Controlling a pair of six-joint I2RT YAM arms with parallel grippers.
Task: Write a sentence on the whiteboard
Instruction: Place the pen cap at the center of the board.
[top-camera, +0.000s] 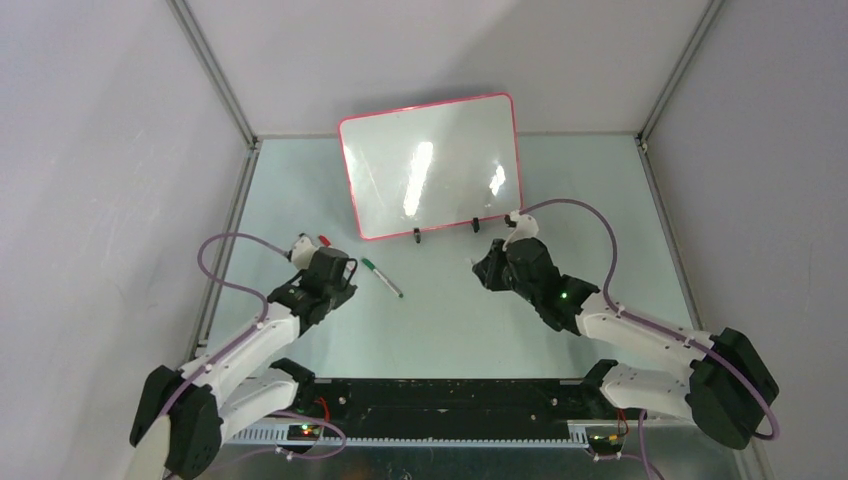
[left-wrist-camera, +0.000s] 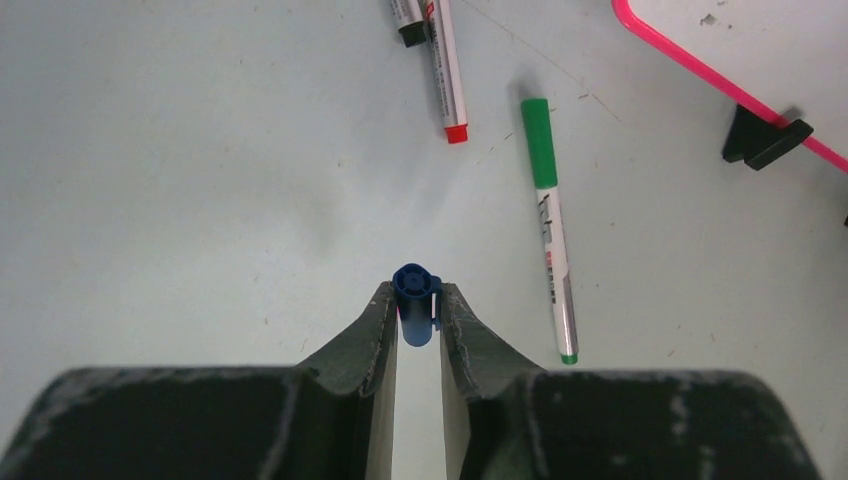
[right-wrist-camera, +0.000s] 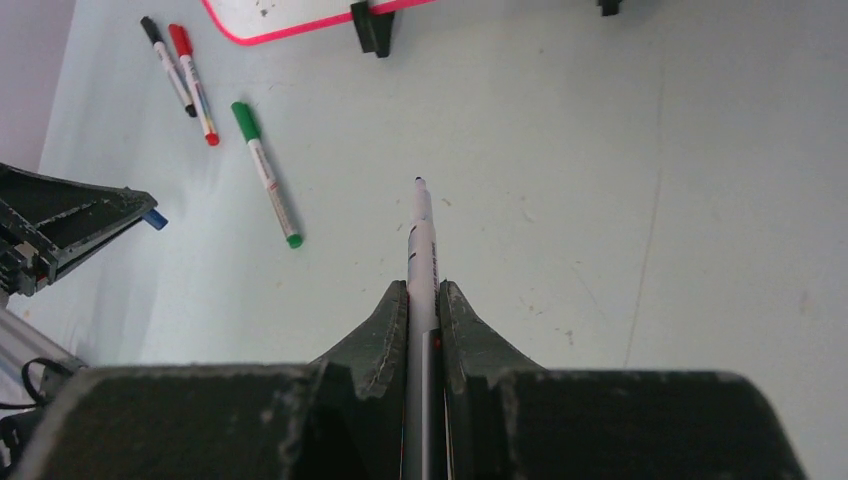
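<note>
The whiteboard (top-camera: 430, 165) stands tilted at the back of the table on two black clip feet, blank, with no sentence on it. My left gripper (top-camera: 335, 268) is shut on a blue marker cap (left-wrist-camera: 415, 300), left of the board. My right gripper (top-camera: 490, 268) is shut on an uncapped marker (right-wrist-camera: 420, 250), its dark tip pointing forward over the table in front of the board's right foot. In the right wrist view, the board's pink lower edge (right-wrist-camera: 300, 25) shows at the top.
A green marker (top-camera: 382, 278) lies between the grippers, also in the left wrist view (left-wrist-camera: 552, 230). A red marker (left-wrist-camera: 445, 70) and a black-capped marker (left-wrist-camera: 405, 20) lie near the board's left corner. Grey walls enclose the table.
</note>
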